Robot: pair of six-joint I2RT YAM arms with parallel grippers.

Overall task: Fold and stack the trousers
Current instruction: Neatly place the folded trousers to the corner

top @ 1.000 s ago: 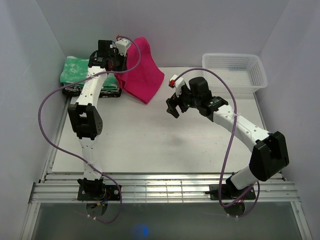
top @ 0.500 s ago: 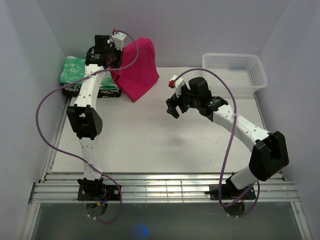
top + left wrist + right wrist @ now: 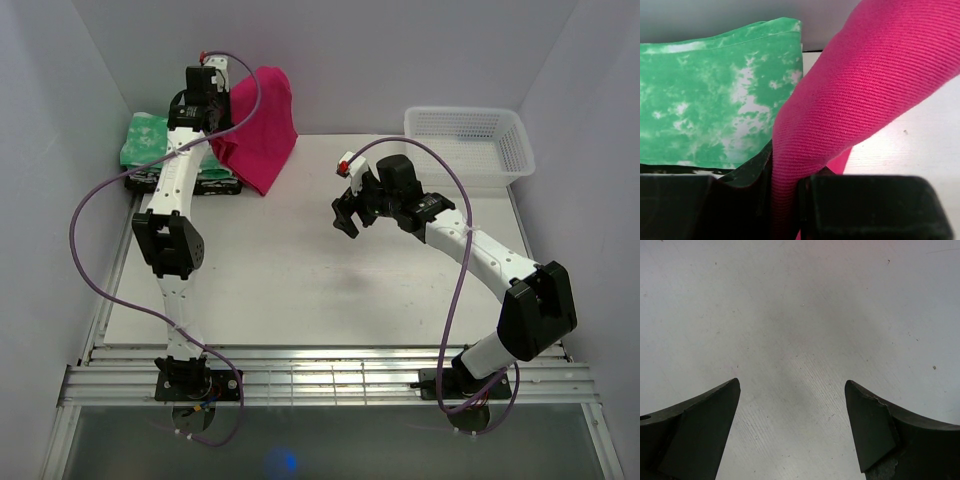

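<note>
Left fingers are clenched on the trousers. In the wrist view a thick roll of magenta fabric is squeezed in the narrow gap between the two black pads and bulges up and out to the right from there. No slack in that grip that I can see.

Just left of the pinched fabric in the same view is the folded green-and-white mottled cloth. It lies flat, and its right edge sits right next to the pink roll.

From the overhead camera the left arm is stretched to the far-left corner of the bench, wrist up high by the back wall. The trousers hang off it as one bunched pink drape, wide at the top and narrowing to a point at the bottom. That low point comes down just beside the right end of the green cloth. Can't tell whether it touches the bench or hangs just clear of it. The green cloth sits on something dark and flat, can't make out what.

Right fingers are released, spread wide with only bare bench surface between them. They're holding nothing. Overhead, that arm is bent over the middle of the bench, well apart from the trousers.

A white mesh basket sits at the far-right corner, away from both arms.
</note>
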